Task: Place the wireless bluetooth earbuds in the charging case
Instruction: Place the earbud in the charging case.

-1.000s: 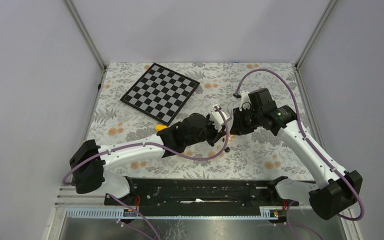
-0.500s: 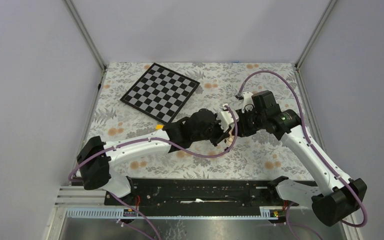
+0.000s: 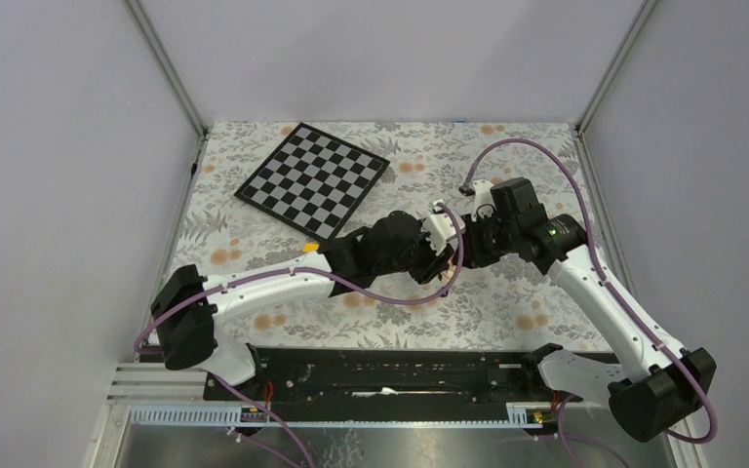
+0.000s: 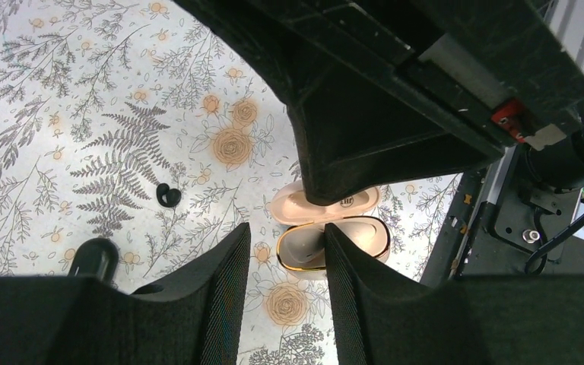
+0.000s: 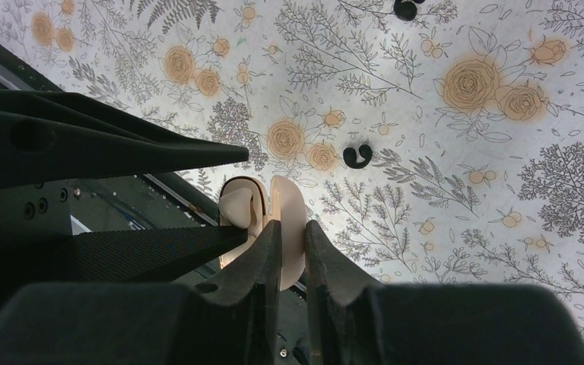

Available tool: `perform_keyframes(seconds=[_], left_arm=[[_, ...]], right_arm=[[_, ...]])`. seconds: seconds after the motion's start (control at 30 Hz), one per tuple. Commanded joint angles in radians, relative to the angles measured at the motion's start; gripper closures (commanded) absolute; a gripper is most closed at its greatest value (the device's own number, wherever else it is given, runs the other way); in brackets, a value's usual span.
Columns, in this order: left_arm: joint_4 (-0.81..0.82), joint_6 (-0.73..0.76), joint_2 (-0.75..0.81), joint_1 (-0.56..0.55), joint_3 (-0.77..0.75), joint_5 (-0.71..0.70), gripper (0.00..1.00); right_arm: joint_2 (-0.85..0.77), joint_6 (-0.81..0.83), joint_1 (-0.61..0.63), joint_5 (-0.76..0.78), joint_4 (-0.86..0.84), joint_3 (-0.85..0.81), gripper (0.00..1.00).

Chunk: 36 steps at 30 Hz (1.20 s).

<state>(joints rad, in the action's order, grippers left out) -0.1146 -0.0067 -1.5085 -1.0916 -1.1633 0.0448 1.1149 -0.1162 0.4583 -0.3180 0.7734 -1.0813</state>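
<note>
Btwn R fingers: 1 open case; nearby, 1 black bud.

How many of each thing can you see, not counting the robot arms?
Checkerboard: 1
Yellow block: 1
Charging case: 1
Black earbud: 1
Total: 4, leaving out a black shape cut off at the right wrist view's top edge.

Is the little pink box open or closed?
Open. The charging case has its lid folded back from the gold-rimmed bottom half, showing the hollow inside. The right pincer pinches the lid.
</note>
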Motion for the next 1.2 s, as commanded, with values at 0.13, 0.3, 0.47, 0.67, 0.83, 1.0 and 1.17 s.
perform_keyframes(seconds=[0.13, 0.3, 0.47, 0.67, 0.83, 1.0, 1.17], left_arm=[[0.024, -0.072, 0.008, -0.008, -0.039, -0.016, 0.57], [0.043, -0.12, 0.024, -0.008, -0.038, 0.004, 0.56], [0.039, -0.117, 0.028, -0.008, -0.034, -0.009, 0.52], [0.035, -0.108, 0.051, -0.008, -0.035, -0.04, 0.51], [0.025, -0.127, 0.09, -0.008, -0.046, -0.084, 0.48], [-0.02, -0.152, 0.149, -0.008, -0.054, -0.115, 0.44], [-0.024, -0.203, 0.21, -0.005, 0.001, -0.16, 0.4]], right_arm=[[-0.005, 0.001, 0.01, -0.058, -0.063, 0.012, 1.0], [-0.002, 0.001, 0.017, -0.044, -0.063, 0.017, 1.0], [-0.009, -0.002, 0.017, -0.009, -0.063, 0.011, 1.0], [-0.014, -0.006, 0.017, 0.009, -0.064, 0.017, 1.0], [-0.014, -0.043, 0.017, 0.129, -0.084, 0.029, 1.0], [0.009, -0.115, 0.017, 0.273, -0.114, 0.044, 1.0], [0.02, -0.197, 0.017, 0.377, -0.172, 0.072, 1.0]])
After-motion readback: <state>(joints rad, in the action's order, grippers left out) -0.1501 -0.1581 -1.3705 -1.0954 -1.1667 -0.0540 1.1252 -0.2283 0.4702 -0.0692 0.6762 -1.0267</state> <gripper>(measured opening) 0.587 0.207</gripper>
